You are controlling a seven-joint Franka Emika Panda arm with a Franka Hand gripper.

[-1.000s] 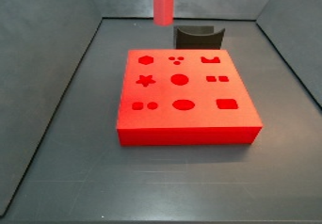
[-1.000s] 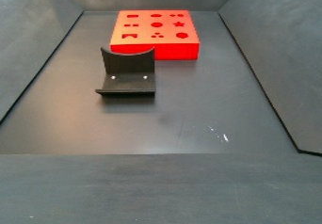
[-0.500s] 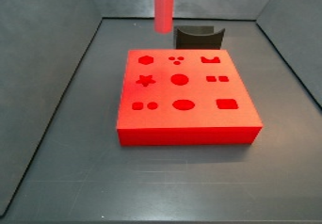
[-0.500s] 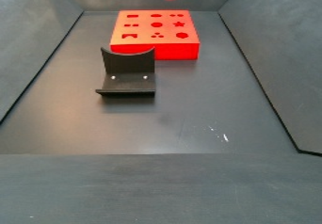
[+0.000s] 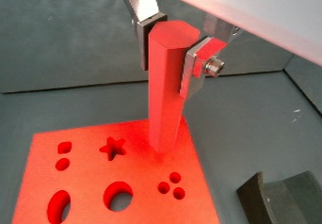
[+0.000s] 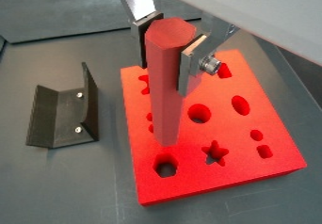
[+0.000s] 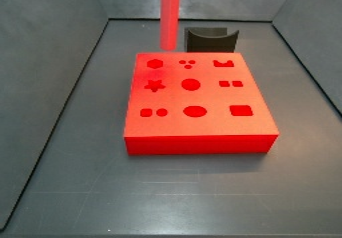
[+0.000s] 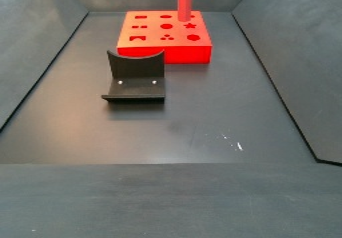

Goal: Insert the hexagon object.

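A: Starting at the left of a side view, what is sitting there?

B: The fixture is standing on the dark worktop, close to the red block further back.

A: And moving right?

B: The hexagon object is hanging upright above the block's far right part. In a side view it is reaching down toward the block's rear left corner, near the hexagonal hole.

A: Is the hand showing?

B: Only in the wrist views. The hand is clenching the rod's upper part; one silver finger is pressing against its flat side. In both wrist views the rod is pointing down over the block, with its tip near the hexagonal hole. Whether the tip is touching the block, I cannot tell.

A: Anything further right?

B: The fixture is peeking in at the corner of a wrist view.
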